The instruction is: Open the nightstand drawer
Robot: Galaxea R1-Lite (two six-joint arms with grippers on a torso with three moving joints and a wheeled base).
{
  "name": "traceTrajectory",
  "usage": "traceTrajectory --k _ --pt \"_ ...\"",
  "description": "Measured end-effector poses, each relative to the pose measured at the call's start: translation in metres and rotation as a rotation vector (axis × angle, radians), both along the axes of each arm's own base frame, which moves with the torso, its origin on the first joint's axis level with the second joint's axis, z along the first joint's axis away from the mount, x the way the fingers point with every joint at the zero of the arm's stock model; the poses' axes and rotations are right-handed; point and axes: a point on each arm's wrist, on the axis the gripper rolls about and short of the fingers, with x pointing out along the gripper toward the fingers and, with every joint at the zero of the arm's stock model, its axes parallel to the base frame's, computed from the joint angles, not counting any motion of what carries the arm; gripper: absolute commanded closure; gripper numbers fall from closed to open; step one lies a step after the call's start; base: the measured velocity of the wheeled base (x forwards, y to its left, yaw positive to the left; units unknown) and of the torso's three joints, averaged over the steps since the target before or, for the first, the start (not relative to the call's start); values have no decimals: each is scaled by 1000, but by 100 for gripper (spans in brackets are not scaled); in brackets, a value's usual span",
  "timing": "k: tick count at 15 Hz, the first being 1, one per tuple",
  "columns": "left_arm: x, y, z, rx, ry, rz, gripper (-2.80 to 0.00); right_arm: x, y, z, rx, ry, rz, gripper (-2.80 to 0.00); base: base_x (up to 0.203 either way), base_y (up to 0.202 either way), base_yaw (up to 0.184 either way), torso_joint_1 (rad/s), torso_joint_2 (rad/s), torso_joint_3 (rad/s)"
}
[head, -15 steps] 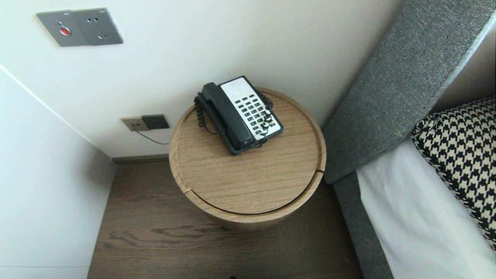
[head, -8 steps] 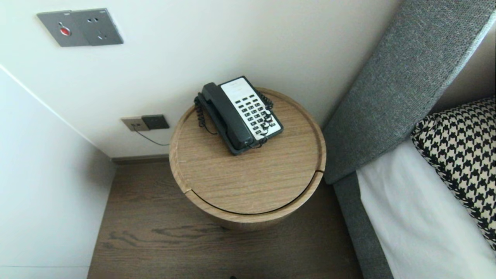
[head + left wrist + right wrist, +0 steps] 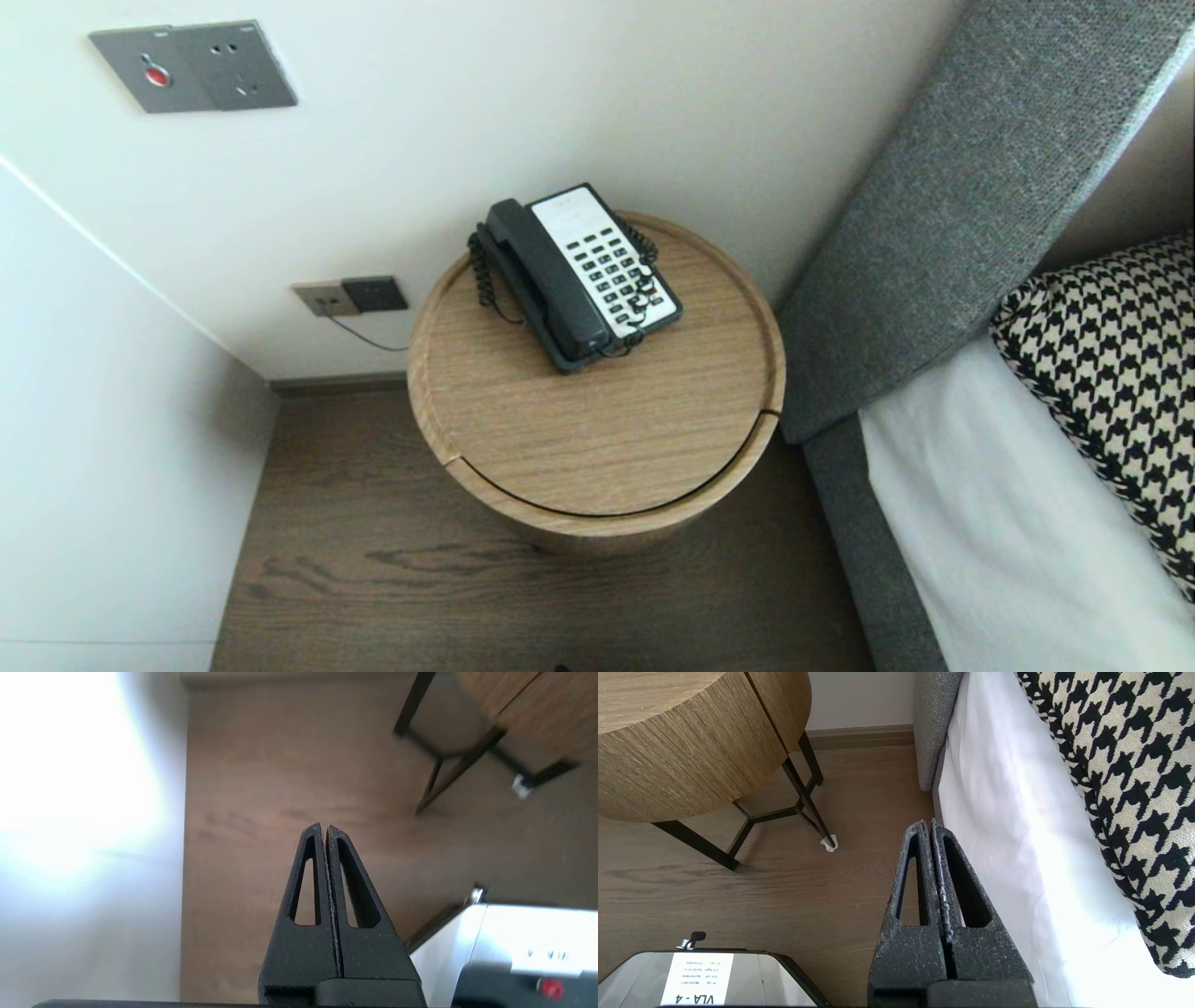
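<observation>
Wall panel (image 3: 193, 65): grey, high on the white wall, far left.
Left gripper (image 3: 324, 828): fingers (image 3: 308, 952) pressed together, holding nothing; hangs over the bare wood floor (image 3: 261, 788) beside the white wall, well apart from the black legs (image 3: 448, 756) of the desk (image 3: 537, 700) (outside the head view).
Socket (image 3: 350, 296): low on the wall, just left of the desk, with a thin cable running toward it.
Desk (image 3: 597, 439): round, light wood, raised rim; stands between wall and bed.
Telephone (image 3: 579, 275): sits at the desk's far edge by the wall; dark handset (image 3: 546, 280) in its cradle on the left, white keypad on the right.
Right gripper (image 3: 931, 822): fingers (image 3: 910, 952) closed flat against each other, empty; hovers above the floor just beside the bed's white sheet (image 3: 1017, 826).
Headboard (image 3: 971, 205): grey fabric, right of the desk.
Cushion (image 3: 1111, 373): black-and-white houndstooth, on the bed, far right.
</observation>
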Motion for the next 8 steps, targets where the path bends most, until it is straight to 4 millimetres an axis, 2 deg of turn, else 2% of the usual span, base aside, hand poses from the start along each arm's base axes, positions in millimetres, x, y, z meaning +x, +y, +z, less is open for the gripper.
traceTrajectory --k 8 --pt "-16 0 -4 -57 -219 -25 0 0 0 0 0 0 -1 0 0 0 0 0 0 0"
